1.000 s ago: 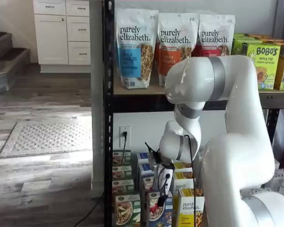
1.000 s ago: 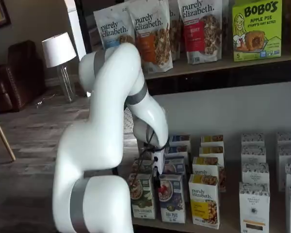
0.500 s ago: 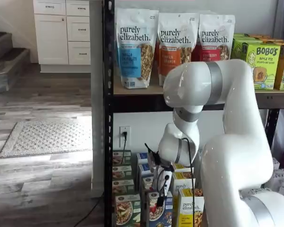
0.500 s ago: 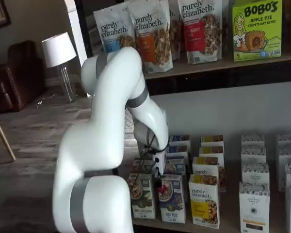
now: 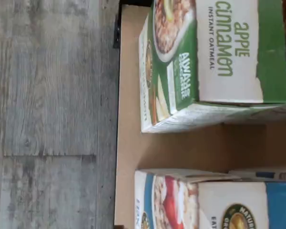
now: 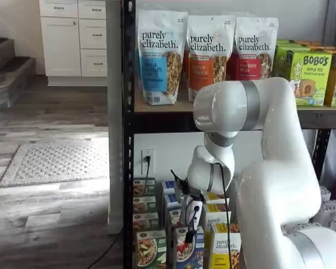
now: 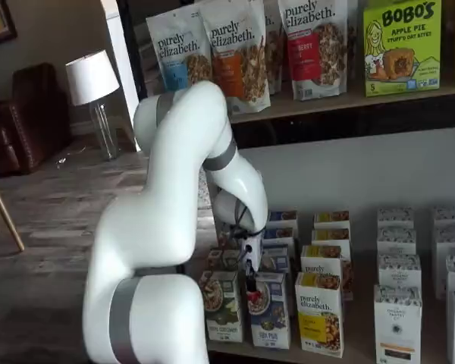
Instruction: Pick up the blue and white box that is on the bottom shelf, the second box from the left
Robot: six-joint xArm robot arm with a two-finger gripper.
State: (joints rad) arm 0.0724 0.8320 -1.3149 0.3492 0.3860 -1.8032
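The blue and white box stands at the front of its row on the bottom shelf (image 7: 356, 355) in both shelf views (image 6: 187, 250) (image 7: 271, 311). It is between a green carton (image 7: 222, 307) and a yellow "purely elizabeth" carton (image 7: 320, 312). My gripper (image 7: 251, 283) hangs in front of the blue box's front face and also shows in a shelf view (image 6: 191, 231). Its black fingers show no plain gap and no box between them. In the wrist view the blue and white box (image 5: 209, 202) and the green apple cinnamon carton (image 5: 214, 62) stand side by side on the tan shelf board (image 5: 128, 143).
More rows of the same cartons stand behind the front ones. White cartons (image 7: 398, 322) fill the shelf's right side. The upper shelf holds granola bags (image 6: 159, 56) and green Bobo's boxes (image 6: 309, 73). A black rack post (image 6: 127, 168) stands at the left. My white arm (image 7: 174, 227) blocks part of the shelf.
My arm's upper joint has shifted right and the gripper has sunk slightly toward the blue and white box. The boxes have not moved.
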